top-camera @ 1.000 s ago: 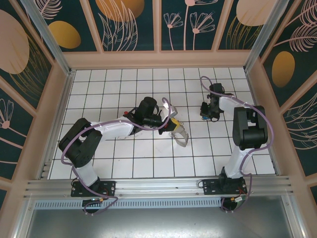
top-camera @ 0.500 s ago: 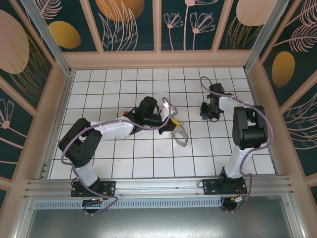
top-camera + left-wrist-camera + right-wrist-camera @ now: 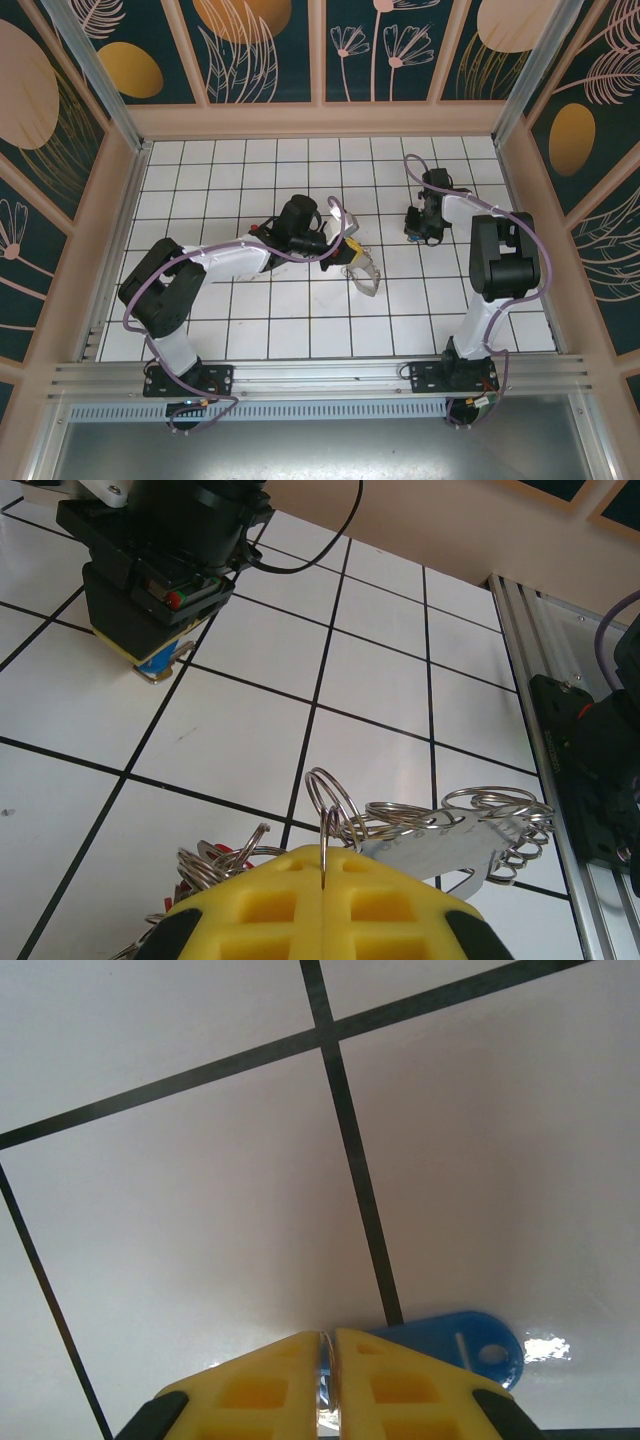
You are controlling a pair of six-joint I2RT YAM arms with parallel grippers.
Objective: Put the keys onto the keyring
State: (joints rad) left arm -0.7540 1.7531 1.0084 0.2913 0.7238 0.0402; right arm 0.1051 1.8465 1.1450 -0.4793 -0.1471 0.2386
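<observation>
- My left end effector [image 3: 325, 861] is closed on the keyring [image 3: 480, 810]. A thin wire of it stands upright between the yellow pads, and the rest fans out ahead and to the right, low over the tabletop [image 3: 250, 330].
- There is a trace of red among the loops just left of those pads. I take it for the keys [image 3: 218, 851], but it is too hidden to be sure.
- My right end effector [image 3: 327, 1341] points down at the tiles, well apart from the left one. It is still slightly open around a thin silvery edge, which I judge to be the small ring [image 3: 160, 670]. A blue tag [image 3: 450, 1345] lies flat just right of its pads.
- Risk: the left pinch holds only a sliver of wire, so any sideways pull could twist it out of the pads.
- Risk: the dangling loops could snag each other, or the pads, when I bring the two together.
- Risk: if the lift is uneven, the tag could drag on the glossy tile and lever the ring free.
- Risk: the wire's opening is not visible to me, so I could misjudge the alignment.
</observation>
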